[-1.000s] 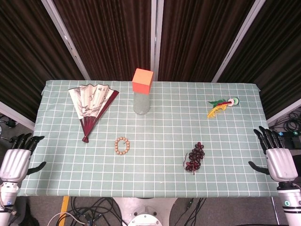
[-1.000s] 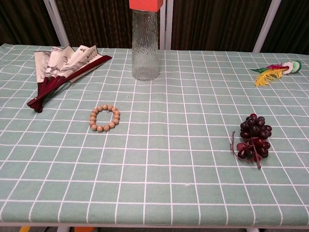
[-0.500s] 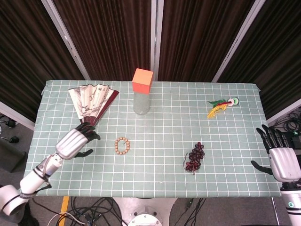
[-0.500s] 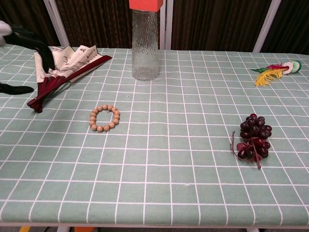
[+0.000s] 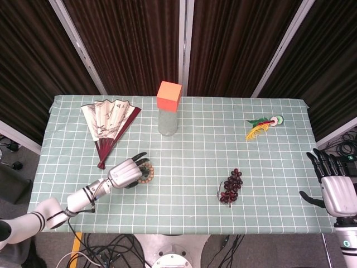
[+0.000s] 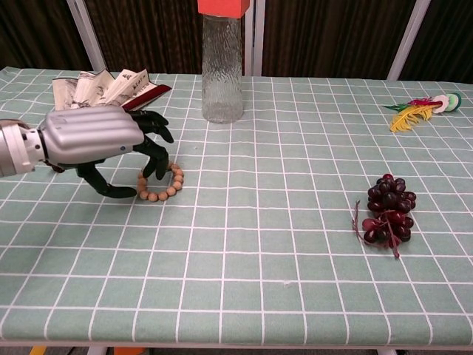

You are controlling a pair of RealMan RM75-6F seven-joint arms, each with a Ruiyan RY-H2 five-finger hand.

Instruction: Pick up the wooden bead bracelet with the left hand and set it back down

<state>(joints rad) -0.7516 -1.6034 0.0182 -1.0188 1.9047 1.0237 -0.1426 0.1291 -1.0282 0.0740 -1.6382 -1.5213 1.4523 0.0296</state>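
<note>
Table, covered with a green cloth in a white grid, fills most of the chest view.

Left hand reaches in over the near left part of the table. In the chest view it sits just left of the bracelet, palm down, dark fingers curled downward over the ring's left side. The thumb reaches under toward the near-left beads. Fingers are part-way closed and spread; whether they touch the beads cannot be told. Nothing is lifted.

Right hand is off the table's right edge, seen in the head view only. Fingers are straight, apart and pointing up, thumb out to the side. It holds nothing.

Fan lies spread open at the far left, dark red ribs converging toward the near side. In the chest view the left hand hides its lower part.

Bottle, clear textured glass, stands upright at far centre. An orange block sits on top of it.

Grapes, a dark red bunch, lie at the near right, well apart from the rest.

Tassel, yellow, green and red, lies at the far right.

Bracelet, a ring of wooden beads, lies flat on the cloth, near-left of the bottle and near-right of the fan. Its left part is hidden by the left hand.
</note>
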